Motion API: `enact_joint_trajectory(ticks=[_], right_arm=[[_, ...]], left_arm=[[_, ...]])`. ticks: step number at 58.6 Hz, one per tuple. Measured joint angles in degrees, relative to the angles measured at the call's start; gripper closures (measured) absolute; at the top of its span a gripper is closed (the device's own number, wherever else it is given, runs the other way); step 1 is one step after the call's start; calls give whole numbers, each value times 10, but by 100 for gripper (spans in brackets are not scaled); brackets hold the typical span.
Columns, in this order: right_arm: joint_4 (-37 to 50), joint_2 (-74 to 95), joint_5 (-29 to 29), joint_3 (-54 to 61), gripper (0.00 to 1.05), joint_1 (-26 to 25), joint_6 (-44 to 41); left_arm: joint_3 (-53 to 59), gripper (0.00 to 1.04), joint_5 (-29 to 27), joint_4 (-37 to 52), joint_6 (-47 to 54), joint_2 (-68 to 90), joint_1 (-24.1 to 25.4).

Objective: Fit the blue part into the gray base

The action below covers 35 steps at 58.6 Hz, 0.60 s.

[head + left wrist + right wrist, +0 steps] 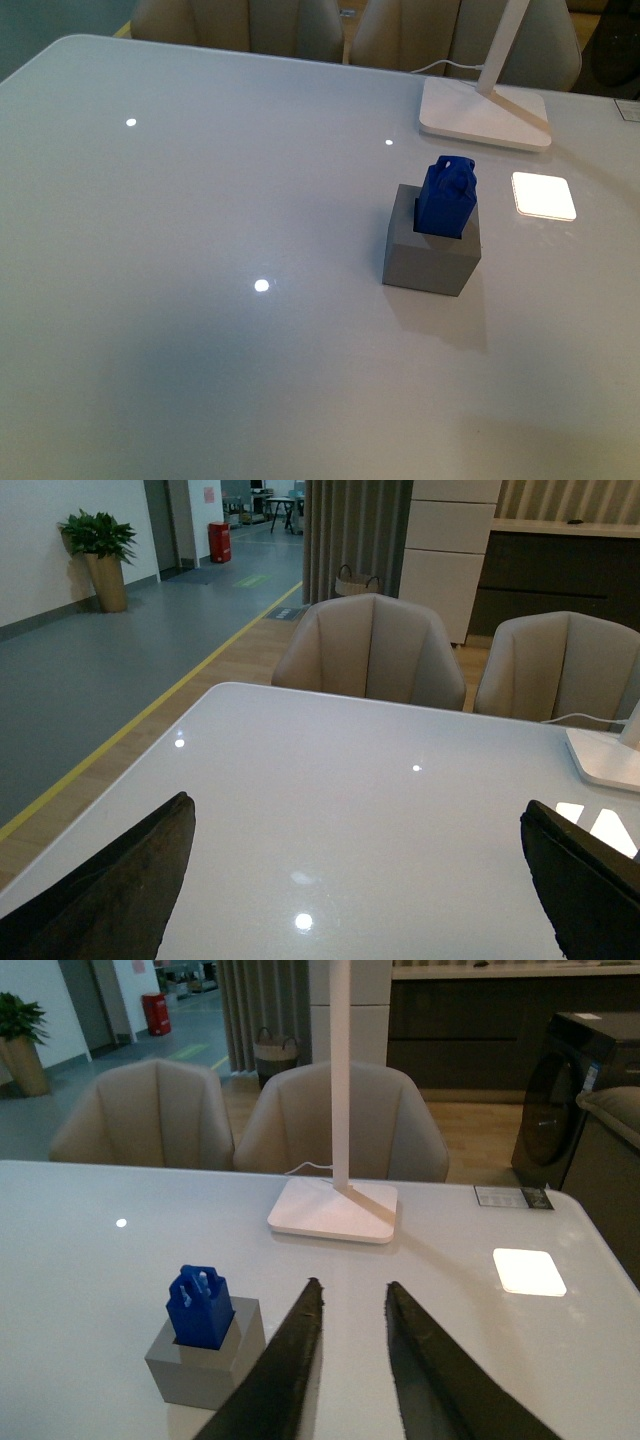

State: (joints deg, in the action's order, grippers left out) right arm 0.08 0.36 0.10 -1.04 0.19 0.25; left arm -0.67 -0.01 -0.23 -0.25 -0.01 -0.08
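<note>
The blue part (446,195) stands upright in the recess of the gray base (430,258) on the white table, right of centre in the front view, its upper half sticking out. The right wrist view shows the same blue part (200,1306) seated in the gray base (207,1365). My right gripper (353,1288) is almost closed beside the base, apart from it, with nothing between its fingers. My left gripper (358,810) is open wide over bare table, and neither block shows in its view. Neither arm shows in the front view.
A white lamp foot (483,114) with its slanted stem stands at the table's far right, behind the base. Its light makes a bright square patch (544,195) on the table. Beige chairs (370,650) line the far edge.
</note>
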Motion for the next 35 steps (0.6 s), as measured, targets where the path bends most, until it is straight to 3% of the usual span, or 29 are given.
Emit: enact_joint_trajectory(ticks=[6, 22, 35], right_arm=[[0, 0, 0, 0, 53, 0, 0], [0, 0, 0, 0, 8, 0, 0], [0, 0, 0, 0, 9, 0, 0]], left_arm=[[0, 7, 0, 0, 0, 0, 0], [0, 7, 0, 0, 0, 0, 0], [0, 7, 0, 0, 0, 0, 0]])
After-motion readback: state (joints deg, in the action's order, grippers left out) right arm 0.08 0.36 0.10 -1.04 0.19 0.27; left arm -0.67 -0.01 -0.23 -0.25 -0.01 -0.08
